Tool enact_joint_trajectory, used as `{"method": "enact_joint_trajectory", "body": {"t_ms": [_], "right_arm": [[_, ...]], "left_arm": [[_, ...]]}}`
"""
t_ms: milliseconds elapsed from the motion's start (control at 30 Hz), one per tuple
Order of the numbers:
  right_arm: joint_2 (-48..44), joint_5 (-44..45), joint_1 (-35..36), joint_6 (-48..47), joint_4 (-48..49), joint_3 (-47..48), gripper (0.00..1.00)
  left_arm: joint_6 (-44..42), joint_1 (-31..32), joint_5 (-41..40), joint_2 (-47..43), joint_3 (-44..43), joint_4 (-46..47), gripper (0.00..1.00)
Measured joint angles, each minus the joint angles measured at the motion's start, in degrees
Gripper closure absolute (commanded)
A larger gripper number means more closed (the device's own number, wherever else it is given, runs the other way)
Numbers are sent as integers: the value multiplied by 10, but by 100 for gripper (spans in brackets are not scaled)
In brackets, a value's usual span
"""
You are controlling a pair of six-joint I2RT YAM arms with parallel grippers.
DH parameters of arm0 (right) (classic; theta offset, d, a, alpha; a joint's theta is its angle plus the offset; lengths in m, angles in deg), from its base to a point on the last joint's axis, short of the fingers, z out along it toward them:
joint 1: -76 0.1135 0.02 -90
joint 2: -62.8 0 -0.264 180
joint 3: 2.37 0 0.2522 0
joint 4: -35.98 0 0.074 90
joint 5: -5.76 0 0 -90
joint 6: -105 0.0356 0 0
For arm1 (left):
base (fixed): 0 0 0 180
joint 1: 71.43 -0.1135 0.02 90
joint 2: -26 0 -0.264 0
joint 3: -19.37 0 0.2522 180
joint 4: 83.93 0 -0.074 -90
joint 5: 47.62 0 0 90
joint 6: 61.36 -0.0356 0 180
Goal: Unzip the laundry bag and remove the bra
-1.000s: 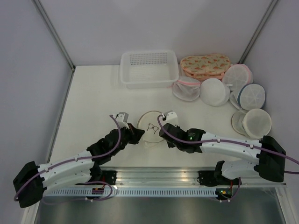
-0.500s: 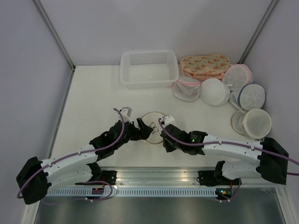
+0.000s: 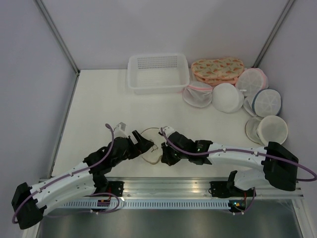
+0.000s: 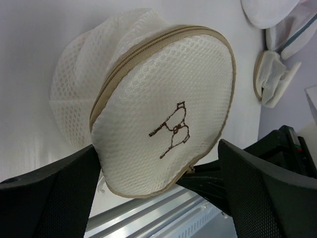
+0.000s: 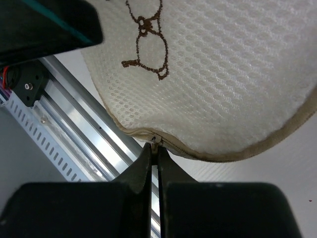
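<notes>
Open around the zipped laundry bag [image 4: 163, 114], left tool [image 4: 158, 148]; right tool [image 5: 154, 151] pinches its zip pull [image 5: 154, 141].

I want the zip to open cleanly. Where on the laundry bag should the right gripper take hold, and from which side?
Pinch the zip pull sticking out of the tan rim of the laundry bag, coming from the side facing the aluminium rail. The left gripper is open around the bag, and that edge is exposed; the right gripper is shut on the pull.

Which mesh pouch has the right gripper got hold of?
The cream, tan-rimmed laundry bag; the right gripper pinches its zip pull. The other pouches sit apart at the far right.
</notes>
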Motion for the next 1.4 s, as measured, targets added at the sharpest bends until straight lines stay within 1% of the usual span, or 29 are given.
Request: {"method": "enact_joint_trajectory", "body": {"t_ms": [133,267,433,500,600,667,733,867,967,1167,1400], "right_arm": [[2,35,-8,20,2,0,100],[-13,103,-38,56,-3,-10,100],[-69,198,-78,115,-37,-37,99],[-89,217,-87,128,-44,-46,100],[-94,219,-90,132,-44,-53,100],[-84,193,-90,129,-34,-56,100],[-66,147,-91,121,-11,-59,100],[-14,15,-90,102,64,-70,100],[12,-66,-83,90,116,-73,99],[28,-133,-59,71,174,-70,100],[49,-150,-53,59,188,-51,99]], "left_arm": [[35,0,-21,-51,0,-45,0],[53,0,-48,-81,0,-88,0],[64,0,-61,-62,0,-123,0],[71,0,-59,-50,1,-122,1],[77,0,-45,-38,9,-106,1],[82,0,-31,-32,22,-82,0],[87,0,-18,-27,30,-63,0],[92,2,2,-24,31,-31,0],[99,7,10,-23,31,-19,0],[117,18,12,-26,32,-3,1],[119,38,-2,-32,32,14,1]]}}
